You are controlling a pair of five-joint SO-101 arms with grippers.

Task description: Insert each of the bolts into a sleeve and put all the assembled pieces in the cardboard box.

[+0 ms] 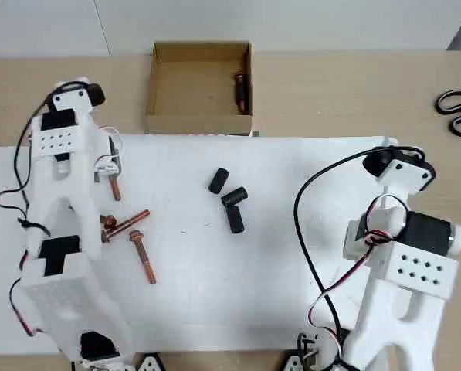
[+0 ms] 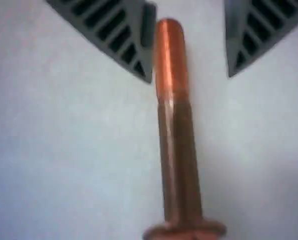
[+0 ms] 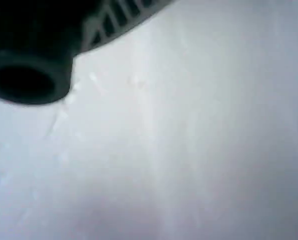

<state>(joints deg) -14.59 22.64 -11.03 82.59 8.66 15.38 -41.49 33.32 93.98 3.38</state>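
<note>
Between the spread fingers of the left gripper (image 2: 188, 75) lies a copper bolt (image 2: 176, 140) with a smooth shank and a flat flanged head, resting on the white sheet (image 2: 64, 165). The right gripper (image 3: 76, 35) grasps a black hollow sleeve (image 3: 26, 80). Three loose sleeves (image 1: 232, 199) lie mid-sheet, and the other bolts (image 1: 130, 232) lie beside the left arm. The cardboard box (image 1: 157, 85) holds one assembled piece (image 1: 242, 89).

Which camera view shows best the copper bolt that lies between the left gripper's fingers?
The left wrist view: the copper bolt lies close-up, shaft and head, its tip inside the open left gripper. The high view shows it small. The right wrist view faces a black sleeve instead.
</note>
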